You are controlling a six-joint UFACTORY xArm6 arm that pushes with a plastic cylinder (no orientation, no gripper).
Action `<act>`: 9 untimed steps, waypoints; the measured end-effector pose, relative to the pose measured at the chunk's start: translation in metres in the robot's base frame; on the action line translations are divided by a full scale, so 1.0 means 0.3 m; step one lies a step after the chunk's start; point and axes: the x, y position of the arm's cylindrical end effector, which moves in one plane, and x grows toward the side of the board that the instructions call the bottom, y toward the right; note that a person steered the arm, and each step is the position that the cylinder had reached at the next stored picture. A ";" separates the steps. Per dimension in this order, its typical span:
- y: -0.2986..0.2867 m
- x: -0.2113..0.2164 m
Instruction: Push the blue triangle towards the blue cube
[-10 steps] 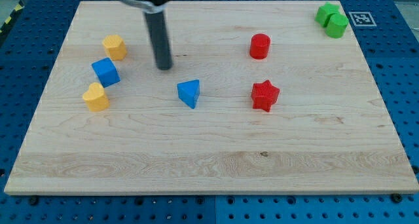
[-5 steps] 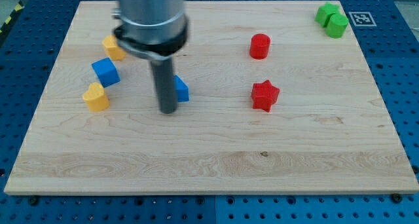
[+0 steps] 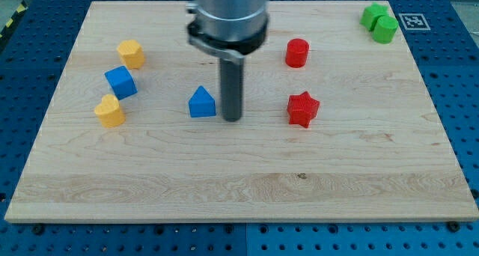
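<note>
My tip (image 3: 232, 119) has swung round to just right of the small blue triangular block (image 3: 201, 103), which has shifted left; the blue cube block (image 3: 120, 82) waits left on the wooden tabletop (image 3: 247, 181); no jaws fitted

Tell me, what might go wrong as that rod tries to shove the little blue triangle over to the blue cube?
My tip sits just to the view's right of the blue triangle, a fair side to push from. Two risks:
1. The triangle's slanted faces may make it turn or slip off my tip.
2. The blue cube sits between two yellow blocks, so an off-line push could knock one of them.
</note>
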 end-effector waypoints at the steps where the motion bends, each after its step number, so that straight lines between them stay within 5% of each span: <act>1: -0.217 0.000; 2: -0.254 0.000; 4: 0.010 -0.006; 7: -0.385 -0.030; 9: -0.173 -0.070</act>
